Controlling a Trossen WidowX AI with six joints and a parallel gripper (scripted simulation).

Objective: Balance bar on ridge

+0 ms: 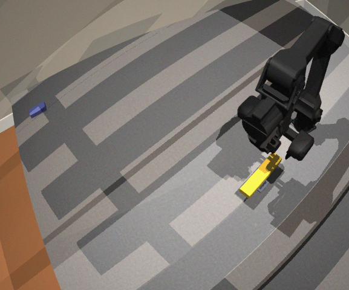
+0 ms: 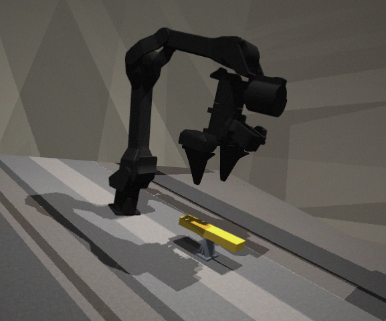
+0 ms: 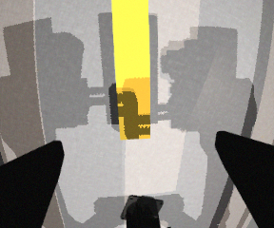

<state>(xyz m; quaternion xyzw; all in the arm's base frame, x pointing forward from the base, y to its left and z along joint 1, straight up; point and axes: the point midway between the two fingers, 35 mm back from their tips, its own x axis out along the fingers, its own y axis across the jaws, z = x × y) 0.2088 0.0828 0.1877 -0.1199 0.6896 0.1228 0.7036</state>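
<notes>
The yellow bar [image 1: 252, 183] [image 2: 220, 235] [image 3: 132, 43] lies across the top of the small grey-blue ridge [image 1: 262, 186] [image 2: 207, 251]. Both bar ends stand clear of the table [image 1: 199, 215] [image 2: 241, 293] and the bar looks about level. The ridge stands under the bar near its middle; in the wrist view the bar hides it. My gripper [image 2: 210, 182] [image 3: 141, 143] is open and empty. It hangs well above the bar, nearer the bar's arm-side end, with its fingertips apart and touching nothing. The gripper's shadow falls over that end of the bar.
A small blue block [image 1: 37, 109] lies at the far left of the table in the top view. My arm's base [image 2: 125, 210] stands behind the bar and ridge in the exterior view. An orange area [image 1: 5, 187] lies beyond the table's left edge.
</notes>
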